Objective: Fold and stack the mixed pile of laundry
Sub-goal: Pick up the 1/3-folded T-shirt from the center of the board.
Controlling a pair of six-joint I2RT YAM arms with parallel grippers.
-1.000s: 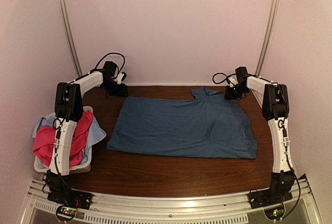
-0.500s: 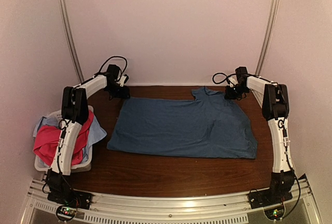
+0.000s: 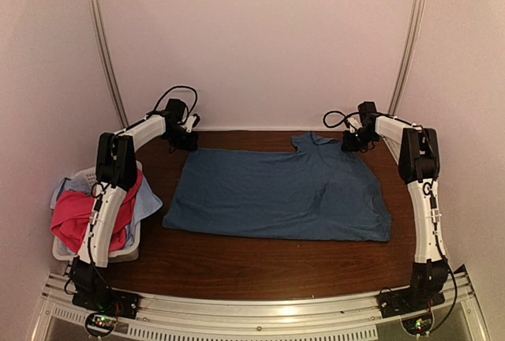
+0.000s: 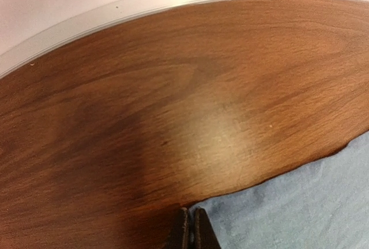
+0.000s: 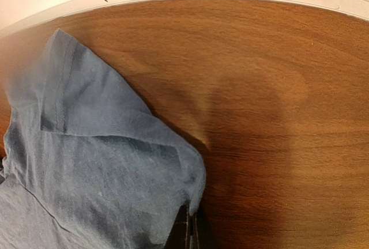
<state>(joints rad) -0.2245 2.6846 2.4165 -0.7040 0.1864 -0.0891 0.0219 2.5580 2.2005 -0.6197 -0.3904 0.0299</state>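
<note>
- Brown wood-grain table (image 3: 260, 270) bears the dark blue T-shirt (image 3: 276, 195), which is spread flat across its middle with a short sleeve sticking out at the far edge, right of centre.
- The left gripper (image 3: 183, 139) sits low at the shirt's far-left corner. In the left wrist view its fingers (image 4: 182, 233) are pressed together right at the tip of that corner. They seem to nip the cloth's edge, though the contact itself is cut off at the bottom of the picture.
- The right gripper (image 3: 353, 142) is down at the shirt's far-right corner, just beside the sleeve. Its jaws are closed and pinch a fold of the blue cloth, which bunches over their tips in the right wrist view. A hemmed edge lies flat on the wood to the left of them.
- The white basket (image 3: 79, 256) stands at the table's left edge, partly hidden by the left arm.
- The magenta-pink shirt (image 3: 67, 219) is heaped in the basket and spills over its rim.
- The pale light-blue cloth (image 3: 148, 199) lies under and around the pink one. It hangs over the basket's right side, close to the T-shirt's near-left corner.
</note>
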